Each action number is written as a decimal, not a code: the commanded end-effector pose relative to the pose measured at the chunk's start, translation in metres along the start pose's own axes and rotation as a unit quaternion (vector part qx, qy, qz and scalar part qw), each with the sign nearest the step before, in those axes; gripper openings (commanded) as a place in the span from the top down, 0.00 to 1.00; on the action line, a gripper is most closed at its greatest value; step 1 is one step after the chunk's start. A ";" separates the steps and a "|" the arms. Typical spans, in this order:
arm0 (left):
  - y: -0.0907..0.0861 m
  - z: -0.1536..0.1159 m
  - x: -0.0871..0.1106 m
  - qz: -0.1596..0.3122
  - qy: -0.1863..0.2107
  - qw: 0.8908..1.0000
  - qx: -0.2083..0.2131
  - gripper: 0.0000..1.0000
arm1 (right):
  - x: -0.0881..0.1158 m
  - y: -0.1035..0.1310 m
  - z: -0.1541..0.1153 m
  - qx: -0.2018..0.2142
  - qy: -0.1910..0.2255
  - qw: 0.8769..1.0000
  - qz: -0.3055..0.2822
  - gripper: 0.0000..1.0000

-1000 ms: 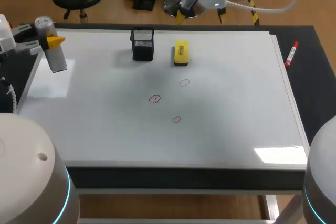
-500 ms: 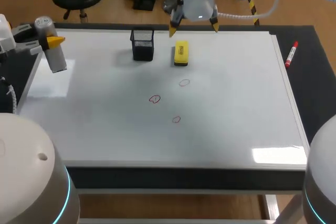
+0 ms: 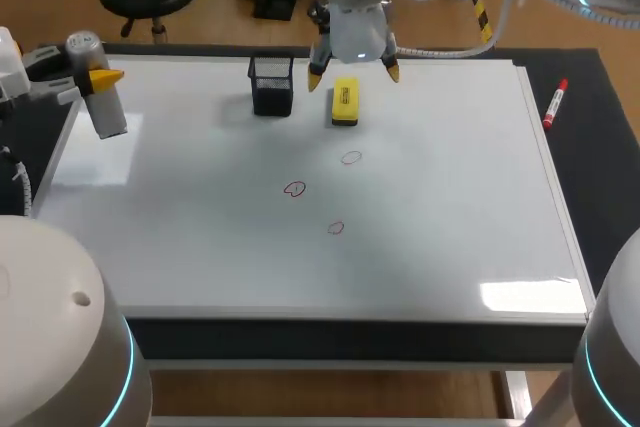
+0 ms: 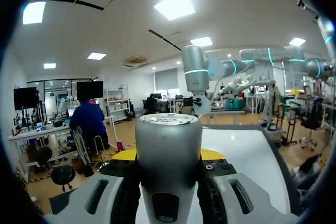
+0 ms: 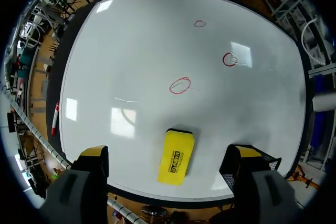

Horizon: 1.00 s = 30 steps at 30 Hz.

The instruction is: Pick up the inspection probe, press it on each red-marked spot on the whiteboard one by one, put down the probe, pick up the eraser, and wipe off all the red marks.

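eraser (image 3: pixel 345 102): lying at whiteboard (image 3: pixel 450 197) far edge; three red marks (image 3: pixel 293 189) unwiped. right claw (image 3: pixel 352 74): spread, has swung in above it; grasp judged next. left claw (image 4: pixel 169 156): pinching inspection probe (image 3: pixel 103 107), whiteboard's left edge.

Dark table (image 3: pixel 603 179) carries a white rectangular whiteboard (image 3: pixel 200 247), central. Red marker pen (image 3: pixel 555 104) lies on the table at 2 o'clock. Black mesh pot (image 3: pixel 271 85) and yellow block eraser (image 3: pixel 345 103) rest on the whiteboard at 12 o'clock.
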State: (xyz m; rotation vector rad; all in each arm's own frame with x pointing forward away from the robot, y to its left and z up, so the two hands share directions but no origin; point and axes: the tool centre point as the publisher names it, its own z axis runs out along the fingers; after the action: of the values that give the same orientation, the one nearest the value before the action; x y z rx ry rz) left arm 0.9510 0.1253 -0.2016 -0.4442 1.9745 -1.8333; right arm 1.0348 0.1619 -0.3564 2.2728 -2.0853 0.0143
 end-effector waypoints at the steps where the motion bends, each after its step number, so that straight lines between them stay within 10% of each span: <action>1: 0.000 0.000 -0.001 0.001 0.001 1.000 0.001 1.00 | -0.003 -0.005 0.012 -0.002 -0.003 1.000 0.004 0.00; 30: 0.000 0.000 -0.001 0.001 0.001 1.000 0.001 1.00 | -0.022 -0.038 0.042 0.003 -0.005 0.999 0.054 0.00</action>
State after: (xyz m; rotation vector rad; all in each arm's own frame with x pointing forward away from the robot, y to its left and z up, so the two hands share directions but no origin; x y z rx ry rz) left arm 0.9510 0.1253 -0.2016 -0.4443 1.9744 -1.8333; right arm 1.0624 0.1839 -0.3998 2.1733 -2.2220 0.0208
